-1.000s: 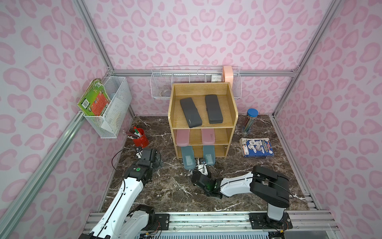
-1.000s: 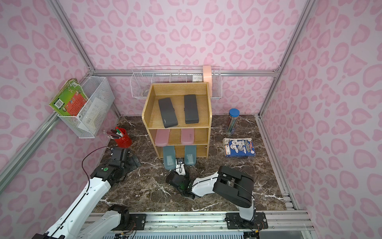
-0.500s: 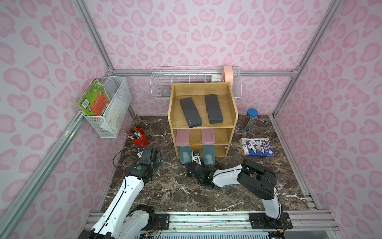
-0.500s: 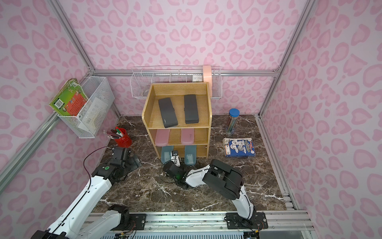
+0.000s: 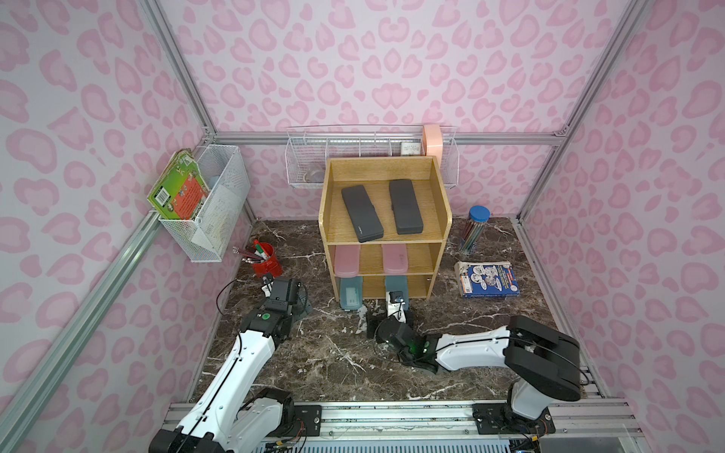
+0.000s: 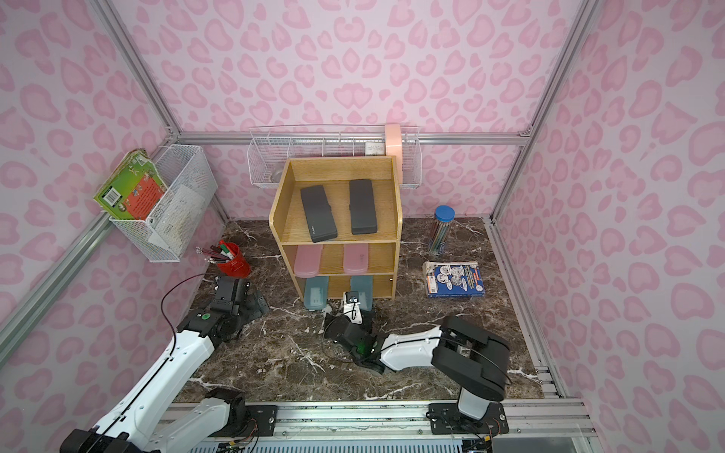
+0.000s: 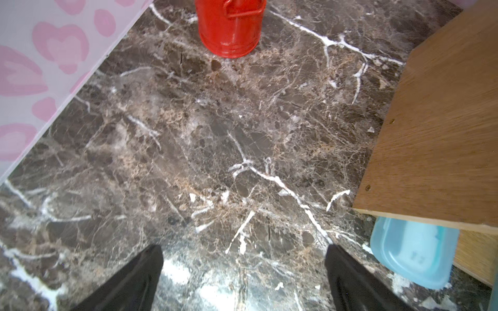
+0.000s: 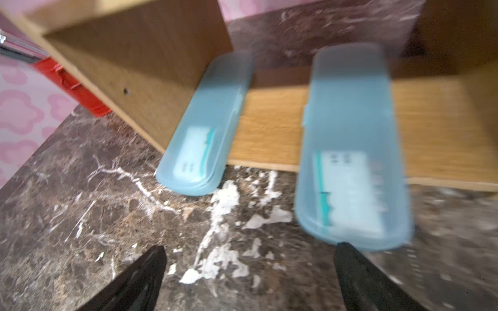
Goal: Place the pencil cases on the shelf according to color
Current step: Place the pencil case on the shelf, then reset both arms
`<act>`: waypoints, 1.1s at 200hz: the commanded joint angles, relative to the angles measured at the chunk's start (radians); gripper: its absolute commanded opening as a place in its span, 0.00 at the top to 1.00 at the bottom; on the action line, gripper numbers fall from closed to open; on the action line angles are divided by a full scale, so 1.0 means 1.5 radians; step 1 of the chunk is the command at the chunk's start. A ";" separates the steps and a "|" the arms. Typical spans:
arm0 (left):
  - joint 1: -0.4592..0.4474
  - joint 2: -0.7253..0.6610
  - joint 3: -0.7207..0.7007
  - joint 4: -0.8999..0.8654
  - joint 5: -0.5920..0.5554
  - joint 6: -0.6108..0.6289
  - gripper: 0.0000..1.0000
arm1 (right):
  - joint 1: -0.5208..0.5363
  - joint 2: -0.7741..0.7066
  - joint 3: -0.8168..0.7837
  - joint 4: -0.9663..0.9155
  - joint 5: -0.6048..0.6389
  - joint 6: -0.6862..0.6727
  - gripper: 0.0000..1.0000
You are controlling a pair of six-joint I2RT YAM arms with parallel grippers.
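Moved: right gripper [image 8: 250, 246] has opened, risen a little and shifted slightly right, still at the front of the shelf [image 5: 384, 240], level with its bottom tier.
Right pincer: jaws spread wide, gripping nothing. One fingertip [image 8: 343, 250] sits at the rounded near end of the right teal case [image 8: 350, 150]; blur hides whether they touch.
Left pincer: left gripper [image 7: 244, 246] has its jaws wide and empty, low over bare marble, near the red pen cup [image 7: 229, 27].
Top tier: left black case [image 5: 361, 213] and right black case [image 5: 405, 206] lie flat, side by side and apart. Their long axes run front to back. The left one is skewed, with its near end angled toward the right.
Middle tier: left pink case [image 5: 347, 259] and right pink case [image 5: 395, 259] have long axes running into the shelf, rounded ends facing out at the front edge.
Bottom tier: left teal case [image 5: 350, 294] lies beside the shelf's left wall, with the right teal case apart from it. Both long axes run front to back. The labelled ends point out toward the robot and stick out past the bottom board.
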 commanded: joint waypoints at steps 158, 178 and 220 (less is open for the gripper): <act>0.021 0.342 -0.191 0.906 -0.055 0.429 0.01 | -0.604 -0.115 -0.209 0.444 -0.011 -0.596 0.00; 0.044 0.348 -0.178 0.875 -0.006 0.416 0.01 | -0.642 -0.105 -0.248 0.565 -0.049 -0.626 0.00; 0.070 0.369 -0.202 0.931 0.035 0.405 0.01 | -0.715 -0.162 -0.296 0.569 -0.155 -0.557 0.00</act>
